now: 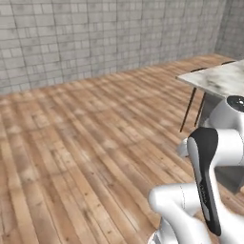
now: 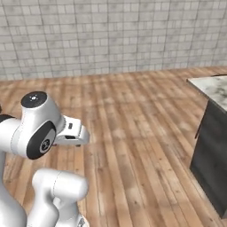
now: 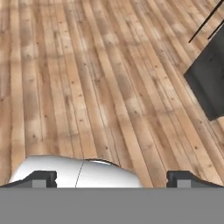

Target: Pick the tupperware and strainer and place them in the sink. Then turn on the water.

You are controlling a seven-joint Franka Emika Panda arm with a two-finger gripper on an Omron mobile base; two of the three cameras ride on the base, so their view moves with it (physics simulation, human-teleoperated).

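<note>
Even, bright, diffuse light fills all three rendered views, with no glare and no clear light source. The wooden floor [image 1: 86,143] shows soft pale patches and hardly any shadow; the tiled wall [image 2: 111,35] is evenly lit. All views look slightly soft and low in resolution, without edge distortion.

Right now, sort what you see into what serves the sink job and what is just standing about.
For the job:
- gripper, jaws wide open, holding nothing

Just standing about:
- marble-topped counter with a dark side panel
- wooden floor
- grey tiled wall
</note>
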